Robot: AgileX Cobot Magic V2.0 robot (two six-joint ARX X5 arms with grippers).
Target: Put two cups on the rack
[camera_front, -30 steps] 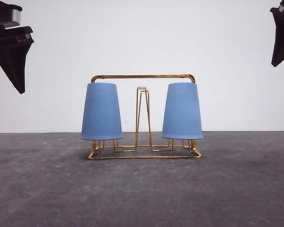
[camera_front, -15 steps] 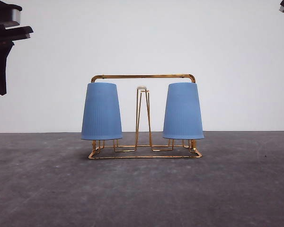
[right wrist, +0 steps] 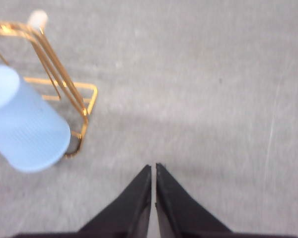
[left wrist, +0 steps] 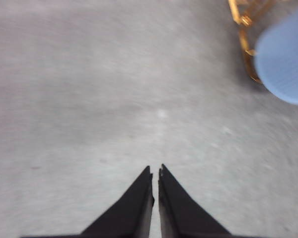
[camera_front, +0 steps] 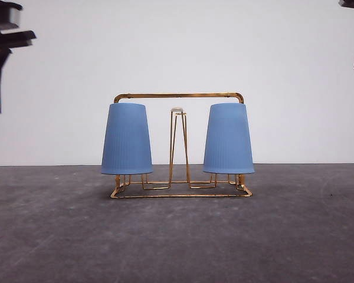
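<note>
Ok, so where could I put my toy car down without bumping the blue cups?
The grey table in front of the rack is bare, and so are the stretches to either side of it. It is crowded on the rack, where the left cup and right cup sit.

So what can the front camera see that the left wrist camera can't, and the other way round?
Front view alone: the whole rack with its arched handle, both cups upside down on it, and the bare middle prongs. Left wrist view alone: both left fingertips, shut, above bare table. Shared: one blue cup and some gold wire.
</note>
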